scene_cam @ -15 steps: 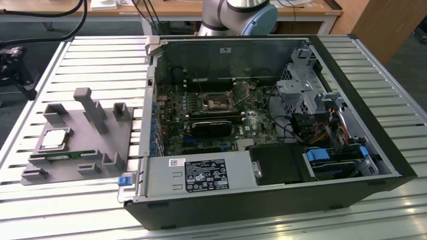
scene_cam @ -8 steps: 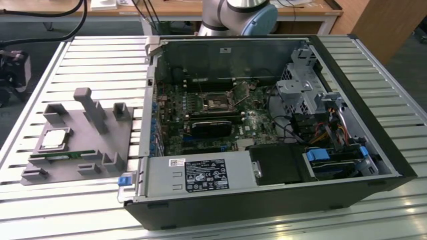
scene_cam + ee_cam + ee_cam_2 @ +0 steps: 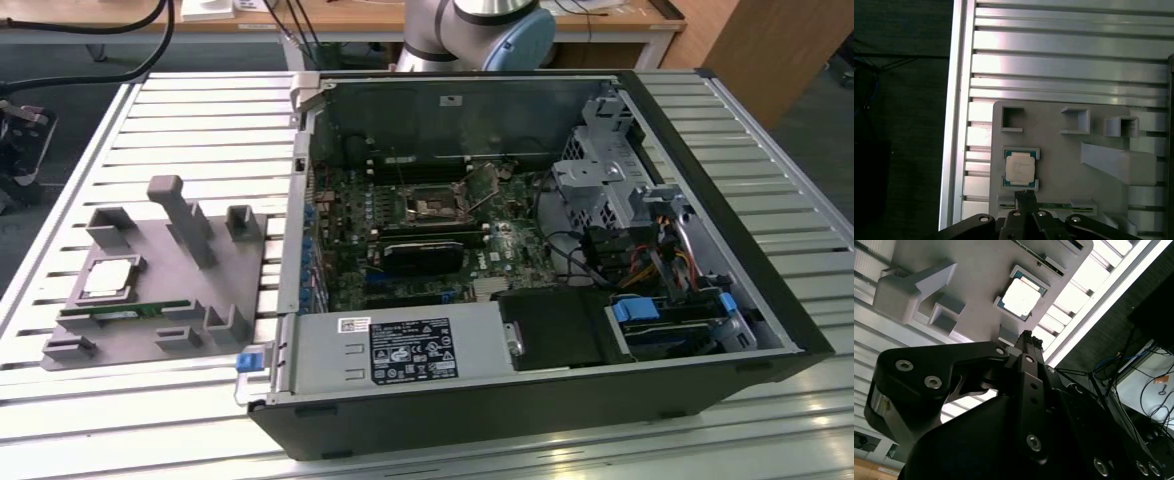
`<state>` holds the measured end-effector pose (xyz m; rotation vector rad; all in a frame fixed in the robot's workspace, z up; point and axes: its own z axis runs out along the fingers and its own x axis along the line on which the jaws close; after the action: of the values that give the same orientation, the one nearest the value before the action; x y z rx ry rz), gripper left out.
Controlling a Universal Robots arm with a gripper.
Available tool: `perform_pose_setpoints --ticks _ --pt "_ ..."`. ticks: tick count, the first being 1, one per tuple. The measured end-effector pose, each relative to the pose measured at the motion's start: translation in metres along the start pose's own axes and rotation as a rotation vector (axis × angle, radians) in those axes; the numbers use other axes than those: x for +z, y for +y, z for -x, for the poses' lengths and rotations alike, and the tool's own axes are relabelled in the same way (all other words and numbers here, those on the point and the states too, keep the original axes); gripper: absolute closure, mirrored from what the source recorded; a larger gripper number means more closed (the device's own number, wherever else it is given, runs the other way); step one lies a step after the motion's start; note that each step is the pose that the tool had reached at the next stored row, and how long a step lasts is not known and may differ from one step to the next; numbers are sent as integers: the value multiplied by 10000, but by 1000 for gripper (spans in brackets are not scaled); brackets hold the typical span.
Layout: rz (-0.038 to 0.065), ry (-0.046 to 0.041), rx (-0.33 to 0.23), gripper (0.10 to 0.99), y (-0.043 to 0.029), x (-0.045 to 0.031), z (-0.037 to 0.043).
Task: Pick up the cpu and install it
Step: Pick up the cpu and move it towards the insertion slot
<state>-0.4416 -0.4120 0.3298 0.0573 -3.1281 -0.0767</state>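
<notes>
Arm (image 3: 478, 28): thick grey joint with a pale blue cap, at the far edge of the exterior view. Pincer (image 3: 1025, 195): black, two-fingered, seen in both wrist views (image 3: 1027, 336). Fingers (image 3: 1020, 199) meet at the tips, pads pressed flat against each other with no gap visible (reads as closed). Outer linkage arms (image 3: 981, 220) splay wide to either side behind the tips. Silver screw heads (image 3: 904, 365) sit on the black links. In the second wrist view the near finger is a long straight bar running out to the tip.
</notes>
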Motion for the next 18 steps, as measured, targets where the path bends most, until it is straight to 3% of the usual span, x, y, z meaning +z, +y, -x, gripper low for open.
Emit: perform_pose_setpoints --ticks 4,6,7,12,13,14,18 --pt "0 0 0 973 0 -1 0" --pt "0 0 0 851 0 -1 0" --pt "0 0 0 851 0 -1 0" --pt "0 0 -1 620 0 -2 0" --pt "0 0 0 620 0 -2 0" --pt "0 1 -8 98 0 7 0" --pt "-1 1 -8 98 -1 9 0"
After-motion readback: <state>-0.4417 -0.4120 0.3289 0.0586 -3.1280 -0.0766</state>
